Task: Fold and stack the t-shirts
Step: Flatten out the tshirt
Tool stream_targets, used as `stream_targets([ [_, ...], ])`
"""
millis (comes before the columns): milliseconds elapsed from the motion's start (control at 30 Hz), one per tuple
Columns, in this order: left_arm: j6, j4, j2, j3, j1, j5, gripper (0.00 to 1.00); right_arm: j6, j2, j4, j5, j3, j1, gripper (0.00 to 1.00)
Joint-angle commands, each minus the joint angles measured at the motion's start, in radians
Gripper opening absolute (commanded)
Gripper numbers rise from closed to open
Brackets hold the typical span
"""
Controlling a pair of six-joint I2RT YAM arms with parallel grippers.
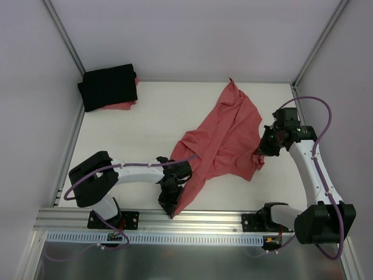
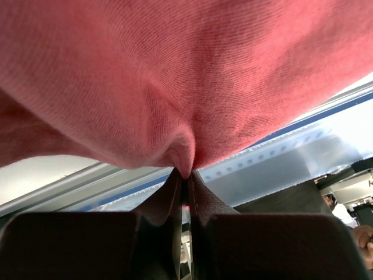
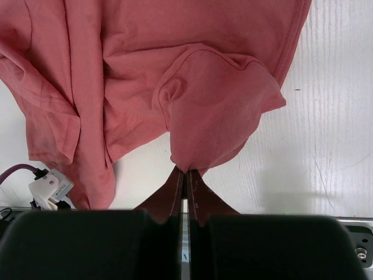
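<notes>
One crumpled coral-red t-shirt [image 1: 224, 140], slack between left hand [image 2: 185, 175] and right hand [image 3: 186, 171], both pinched on it, black t-shirt [image 1: 108, 86] folded

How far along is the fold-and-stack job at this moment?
Done: a folded black t-shirt lies at the far left corner of the table, on top of a red garment of which only an edge shows. In hand: the left gripper and right gripper are each shut on the crumpled coral-red t-shirt. Left: spreading, folding and stacking it.
</notes>
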Motion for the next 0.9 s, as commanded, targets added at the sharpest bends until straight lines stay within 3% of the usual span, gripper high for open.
stream_targets([
  [0, 0.011, -0.051, -0.015, 0.005, -0.013, -0.037, 0.0, 0.01, -0.027, 0.0, 0.002, 0.025, -0.004, 0.0],
  [100, 0.03, -0.181, -0.081, 0.105, -0.008, -0.151, 0.0, 0.01, -0.032, -0.027, 0.011, 0.077, -0.002, 0.0],
  [133, 0.031, -0.226, -0.104, 0.146, -0.002, -0.251, 0.0, 0.013, -0.03, -0.038, 0.02, 0.101, -0.004, 0.0],
  [267, 0.042, -0.404, -0.269, 0.432, 0.102, -0.48, 0.0, 0.02, -0.009, -0.089, 0.053, 0.296, -0.007, 0.0],
  [367, 0.093, -0.502, -0.329, 0.648, 0.243, -0.614, 0.0, 0.036, 0.031, -0.116, 0.065, 0.484, -0.022, 0.0],
  [533, 0.257, -0.63, -0.305, 0.983, 0.368, -0.789, 0.0, 0.066, 0.094, -0.127, 0.073, 0.75, -0.05, 0.0],
  [867, 0.332, -0.707, -0.388, 1.198, 0.435, -1.059, 0.0, 0.085, 0.109, -0.156, 0.2, 1.024, -0.131, 0.0],
])
